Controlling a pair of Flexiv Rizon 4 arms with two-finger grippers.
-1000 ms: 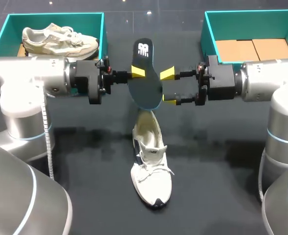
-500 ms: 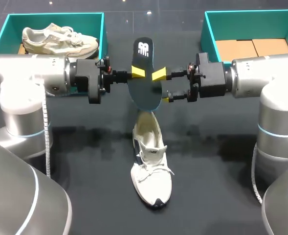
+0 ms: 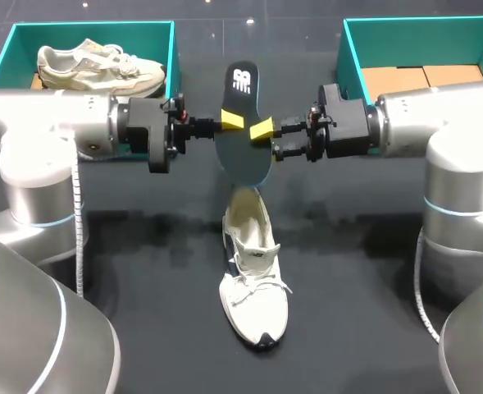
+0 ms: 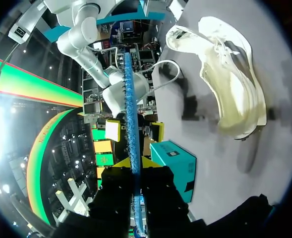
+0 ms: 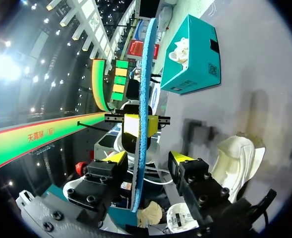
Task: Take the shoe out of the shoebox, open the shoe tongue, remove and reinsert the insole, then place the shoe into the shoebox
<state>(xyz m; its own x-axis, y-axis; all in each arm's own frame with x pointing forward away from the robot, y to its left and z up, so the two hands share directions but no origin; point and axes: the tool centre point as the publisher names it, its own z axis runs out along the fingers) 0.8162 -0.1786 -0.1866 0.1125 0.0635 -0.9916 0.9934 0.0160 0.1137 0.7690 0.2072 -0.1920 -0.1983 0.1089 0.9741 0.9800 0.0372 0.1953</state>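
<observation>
Yellow tips close in from both sides: the left arm [image 3: 61,123] is stretched in level, its left gripper [image 3: 230,122] pinching the dark insole [image 3: 243,139], one finger on top, one beneath. The right arm [image 3: 438,123] is level opposite, with the right gripper [image 3: 268,139] spread, its fingers straddling the insole's other edge unclamped. The insole's long axis runs crosswise to both grippers, logo end farther out. The white shoe [image 3: 254,287] lies on the table [image 3: 364,271] below them.

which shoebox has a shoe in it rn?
The left shoebox: a beige shoe lies inside it. The right shoebox shows only its bare cardboard bottom.
</observation>
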